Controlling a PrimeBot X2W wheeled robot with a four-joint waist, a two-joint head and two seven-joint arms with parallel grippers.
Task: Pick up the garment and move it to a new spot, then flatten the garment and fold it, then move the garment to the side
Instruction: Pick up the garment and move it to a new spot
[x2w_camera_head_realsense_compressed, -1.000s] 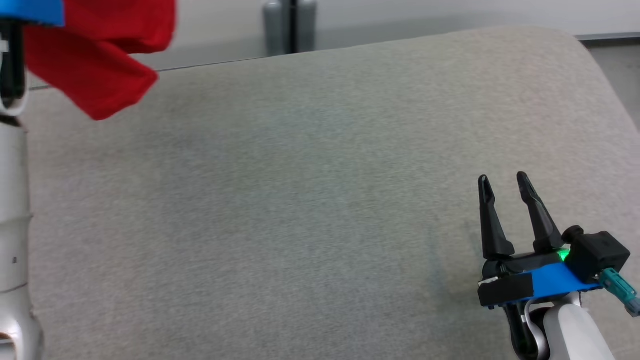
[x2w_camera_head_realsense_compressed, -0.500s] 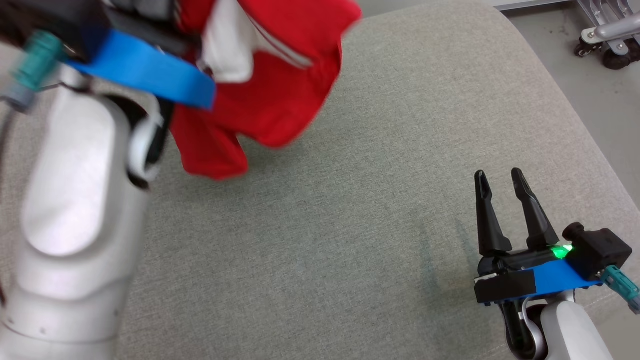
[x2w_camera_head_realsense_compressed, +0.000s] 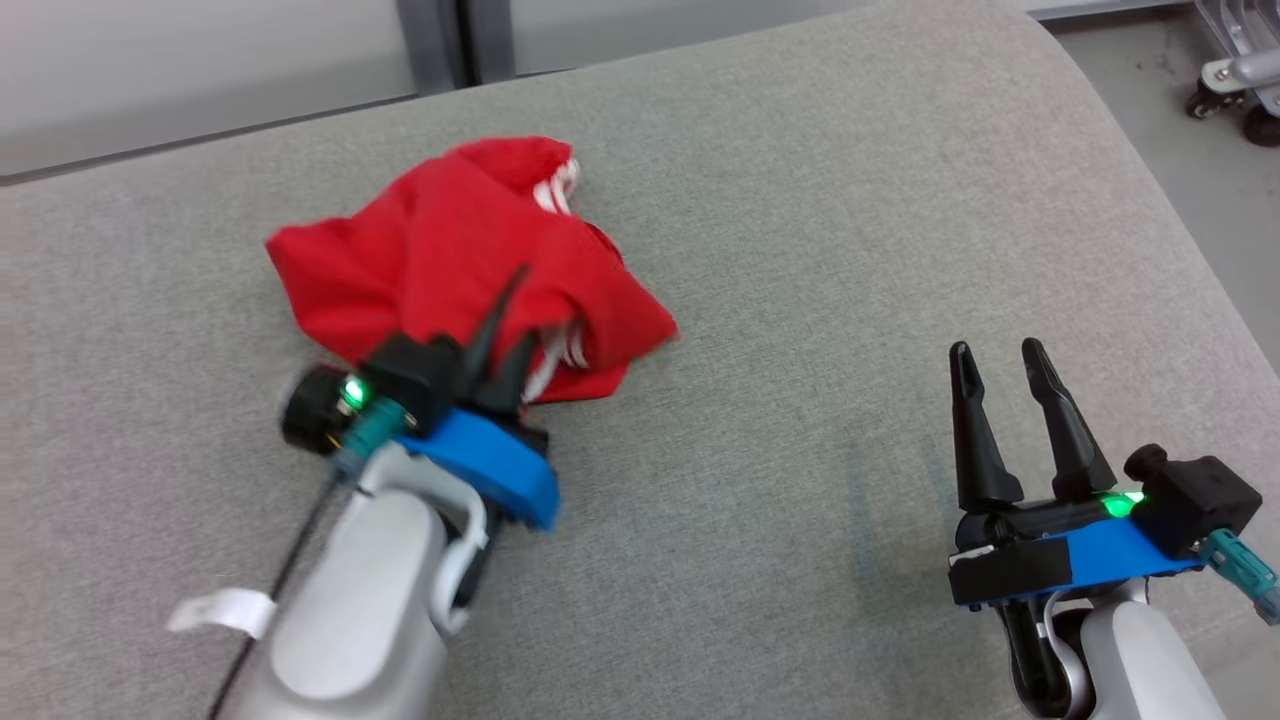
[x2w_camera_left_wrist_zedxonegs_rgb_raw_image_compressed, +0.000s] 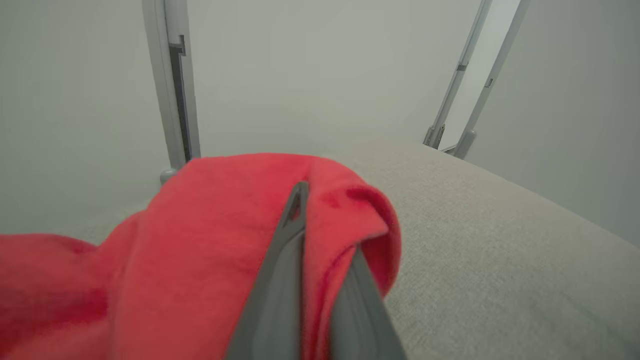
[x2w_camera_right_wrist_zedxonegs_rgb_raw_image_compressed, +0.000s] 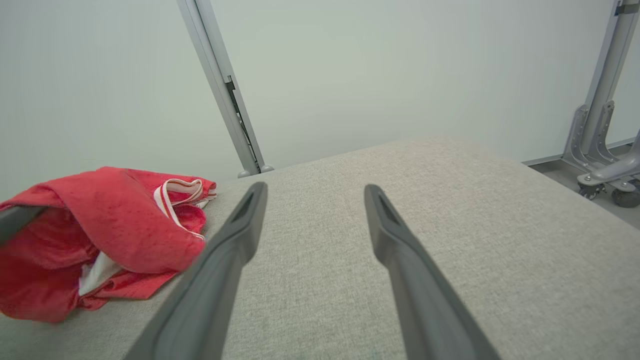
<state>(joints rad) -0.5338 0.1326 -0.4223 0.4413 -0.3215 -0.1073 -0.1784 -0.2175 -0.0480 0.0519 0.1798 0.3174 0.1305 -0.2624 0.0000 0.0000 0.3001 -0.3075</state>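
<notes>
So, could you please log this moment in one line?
left end effector: shut on red garment | right end effector: open, empty | red garment: bunched on grey cushion

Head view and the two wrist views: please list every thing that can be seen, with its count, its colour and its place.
garment: 1, red with white trim, crumpled on the left part of the padded surface
padded surface: 1, grey-beige, under everything
posts: at least 2, grey metal, upright behind the surface's far edge
wheeled frame: 1, silver-grey, on the floor beyond the surface's right end
wall: 1, pale grey, behind the surface
left gripper: 1, dark fingers, shut on a fold of the garment
right gripper: 1, dark fingers, open, holding nothing, at the lower right over bare surface
</notes>
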